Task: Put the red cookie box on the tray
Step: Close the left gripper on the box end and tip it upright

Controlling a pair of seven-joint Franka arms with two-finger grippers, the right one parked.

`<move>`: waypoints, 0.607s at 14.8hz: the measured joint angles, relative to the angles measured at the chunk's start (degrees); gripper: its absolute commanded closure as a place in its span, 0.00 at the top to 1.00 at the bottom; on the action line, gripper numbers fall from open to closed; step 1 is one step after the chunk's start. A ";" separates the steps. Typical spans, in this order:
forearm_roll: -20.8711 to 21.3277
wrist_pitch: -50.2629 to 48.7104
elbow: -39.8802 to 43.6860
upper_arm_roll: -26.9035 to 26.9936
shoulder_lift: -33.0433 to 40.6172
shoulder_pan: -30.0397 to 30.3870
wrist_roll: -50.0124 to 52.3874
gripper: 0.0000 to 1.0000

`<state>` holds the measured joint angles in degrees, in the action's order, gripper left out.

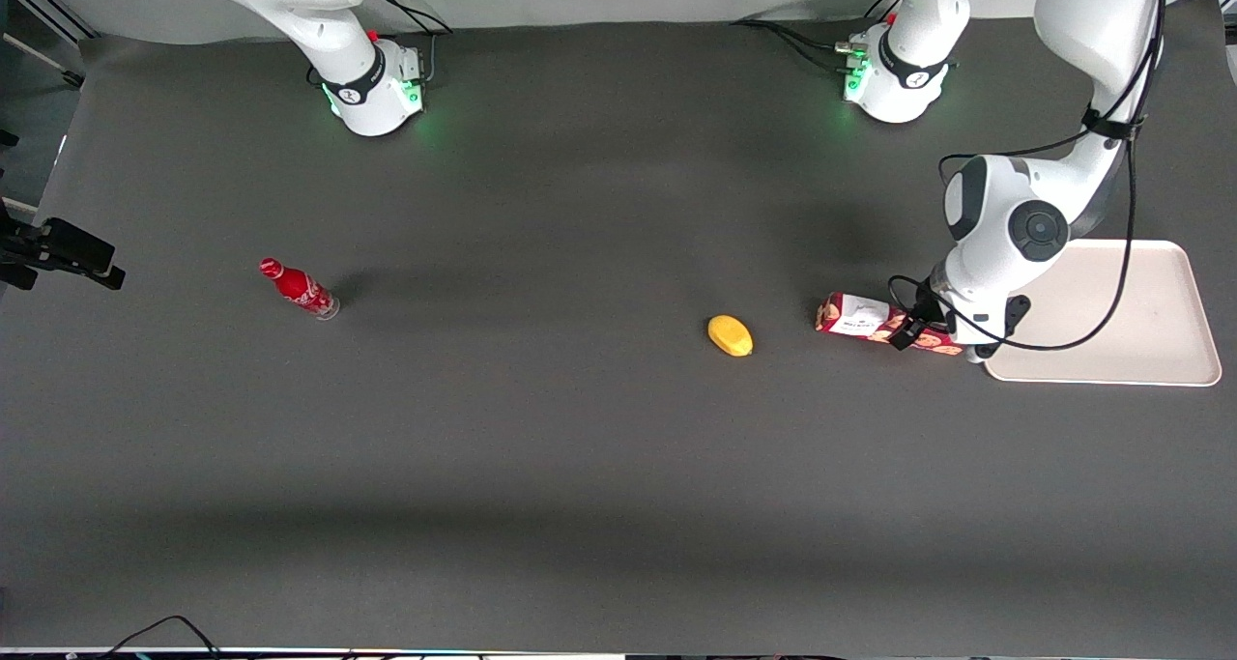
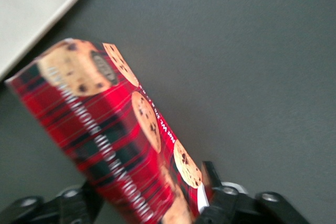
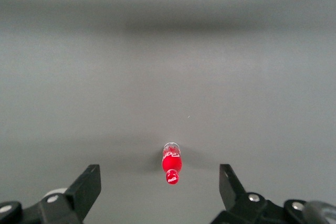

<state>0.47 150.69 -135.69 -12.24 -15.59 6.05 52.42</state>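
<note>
- One red cookie box [image 1: 863,321] is present: a long, slim rectangular carton, printed in a dark-red and black tartan with chocolate-chip cookies along its faces and a white label patch near one end.
- The carton is located just beside the tray [image 1: 1160,302], at the edge toward the parked arm's end of the table. In the wrist view its length [image 2: 105,135] is seen slanting away from the gripper, one end near a rounded tray corner [image 2: 31,9].
- One tray is counted: large, flat, off-white, rectangular, with rounded corners and a low raised rim. A smooth, plain surface is shown.
- One gripper [image 1: 935,336] is positioned at the tray-side end of the carton; its two black fingers [image 2: 220,203] are clamped against the carton's opposite sides.
- One yellow object [image 1: 730,335], oval and smooth, is found on the table near the carton, apart from it.
- One small red soda bottle [image 1: 299,289], glossy, with white lettering, is seen lying well toward the parked arm's end of the table.
- One table surface [image 1: 541,467] is covered with a matte dark-grey sheet.
</note>
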 measured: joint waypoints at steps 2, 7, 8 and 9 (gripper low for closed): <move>0.12 0.68 -0.74 -0.06 -0.52 -0.13 0.00 0.00; 0.23 0.75 -0.68 -0.11 -0.18 -0.17 0.00 0.00; 0.27 0.43 -0.56 -0.10 -0.11 -0.17 0.00 0.00; 0.34 -0.55 -0.06 -0.05 -0.02 -0.16 -0.02 0.00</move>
<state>0.80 150.14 -135.76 -12.29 -15.61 5.89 52.40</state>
